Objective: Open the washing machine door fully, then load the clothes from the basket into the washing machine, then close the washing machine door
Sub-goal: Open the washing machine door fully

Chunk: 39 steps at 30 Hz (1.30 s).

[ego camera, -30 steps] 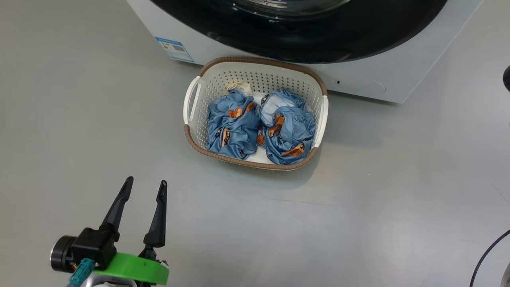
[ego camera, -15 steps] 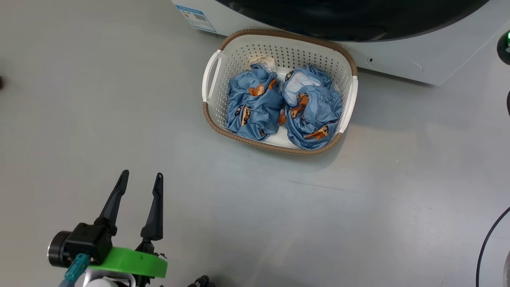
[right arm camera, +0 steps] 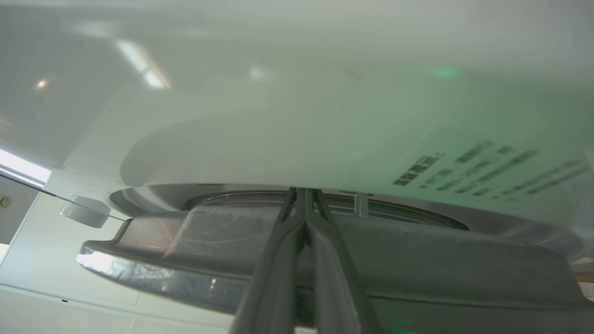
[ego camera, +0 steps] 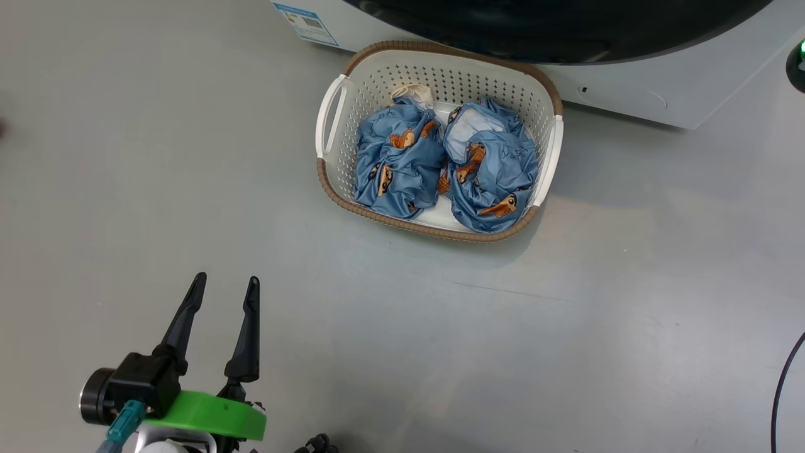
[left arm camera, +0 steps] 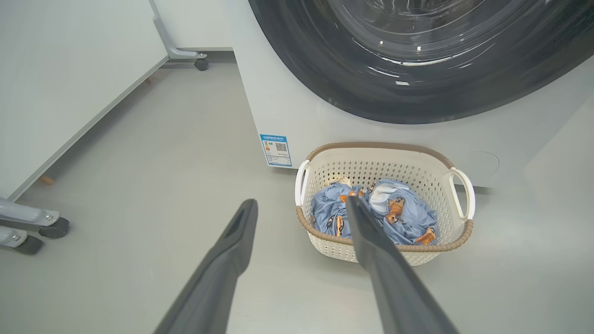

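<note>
Two clothes (ego camera: 402, 160) well beyond left fingers (ego camera: 246, 340)

One washing machine (left arm camera: 297, 111), one basket (ego camera: 377, 78), two blue garments (ego camera: 399, 163).
I count one round door (left arm camera: 417, 93) and one blue label (left arm camera: 275, 150) on the machine, two white handles (ego camera: 330, 116) on the basket.

Blue clothes (ego camera: 445, 167) with orange-brown animal print, cream perforated basket (ego camera: 377, 75), brown rim
</note>
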### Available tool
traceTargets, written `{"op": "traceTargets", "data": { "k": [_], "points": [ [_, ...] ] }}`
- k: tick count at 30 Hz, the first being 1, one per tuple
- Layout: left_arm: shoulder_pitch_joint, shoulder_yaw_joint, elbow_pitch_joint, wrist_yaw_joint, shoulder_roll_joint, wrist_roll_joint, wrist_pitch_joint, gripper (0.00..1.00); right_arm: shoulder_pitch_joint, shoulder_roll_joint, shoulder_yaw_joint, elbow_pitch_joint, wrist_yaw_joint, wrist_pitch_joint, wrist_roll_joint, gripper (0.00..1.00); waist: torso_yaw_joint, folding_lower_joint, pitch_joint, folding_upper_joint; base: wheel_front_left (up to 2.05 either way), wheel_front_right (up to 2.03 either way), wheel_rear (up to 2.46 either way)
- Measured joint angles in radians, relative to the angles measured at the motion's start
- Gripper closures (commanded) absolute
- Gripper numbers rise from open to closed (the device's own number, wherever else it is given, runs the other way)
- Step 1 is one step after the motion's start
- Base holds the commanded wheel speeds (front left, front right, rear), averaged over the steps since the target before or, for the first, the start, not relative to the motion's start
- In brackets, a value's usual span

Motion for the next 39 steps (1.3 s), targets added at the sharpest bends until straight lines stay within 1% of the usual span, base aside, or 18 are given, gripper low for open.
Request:
{"op": "traceTargets", "data": {
  "k": [18, 30, 35, 39],
  "points": [
    [-0.002, 0.011, 0.023, 0.000, -0.004, -0.001, 0.000, 0.00, 0.000, 0.002, 0.068, -0.001, -0.001, 0.132, 0.031, 1.00, -0.048, 0.0000, -0.055, 0.0000, 0.00, 0.00, 0.00],
    [-0.002, 0.034, 0.026, 0.000, -0.004, -0.001, 0.000, 0.00, 0.043, 0.026, 0.120, -0.016, -0.001, 0.219, 0.060, 1.00, -0.078, 0.0000, -0.098, 0.0000, 0.00, 0.00, 0.00],
    [-0.002, 0.038, 0.029, 0.000, -0.005, -0.003, 0.000, 0.00, 0.076, 0.047, 0.172, -0.029, -0.001, 0.275, 0.062, 1.00, -0.091, 0.0000, -0.118, 0.0000, 0.00, 0.00, 0.00],
    [-0.002, 0.036, 0.035, 0.000, -0.006, -0.008, 0.000, 0.00, 0.123, 0.067, 0.212, -0.064, -0.001, 0.310, 0.062, 1.00, -0.097, -0.0001, -0.139, 0.0000, 0.00, 0.00, 0.00]
  ]
}}
